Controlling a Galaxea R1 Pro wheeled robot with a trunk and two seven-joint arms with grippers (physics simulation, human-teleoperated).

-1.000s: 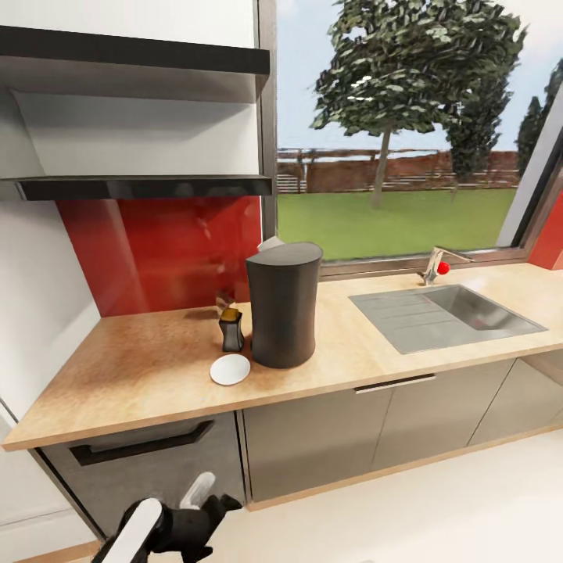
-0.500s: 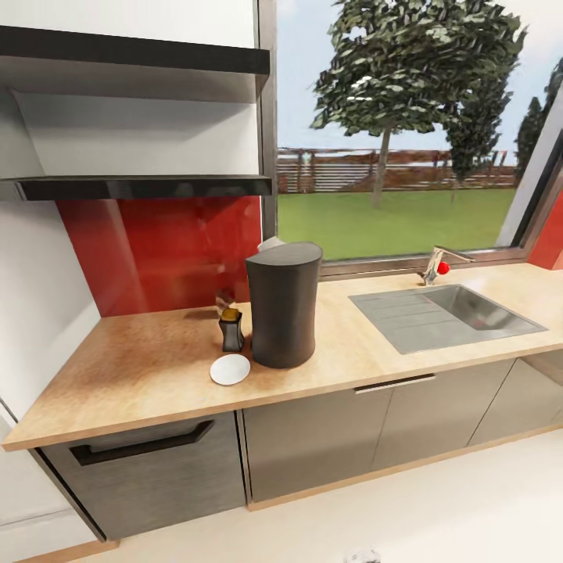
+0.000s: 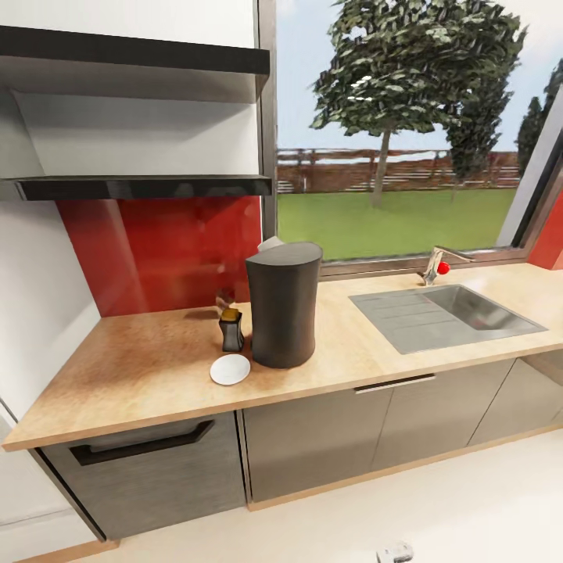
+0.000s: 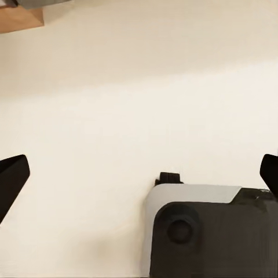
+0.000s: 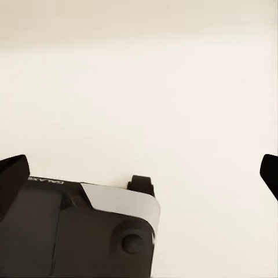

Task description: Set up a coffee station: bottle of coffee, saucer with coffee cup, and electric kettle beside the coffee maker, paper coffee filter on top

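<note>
Since a second ago the left arm, then at the head view's bottom left, has dropped out of that view, and a small pale part (image 3: 395, 552) has come in at the bottom edge; nothing on the table has shifted. On the table (image 3: 141, 367) the coffee maker (image 3: 283, 303) stands upright near the middle, in front of the window; the bottle (image 3: 231, 329) stands just beside it on its left, upright, amber top up; the saucer (image 3: 230, 369) lies flat in front of the bottle, near the coffee maker's base, with nothing on it; a whitish thing (image 3: 268, 244) peeks out behind the coffee maker's top, too hidden to name. The shelf (image 3: 141, 186) hangs above the red backsplash, bare on the visible edge; the sink (image 3: 446, 313) is set into the table to the right. Both wrist views look down on pale floor (image 4: 139, 104); the left tool (image 4: 139, 176) has its fingertips (image 4: 11, 176) at opposite edges, spread wide, holding nothing; the right tool (image 5: 139, 174) is likewise spread wide and holds nothing.
</note>
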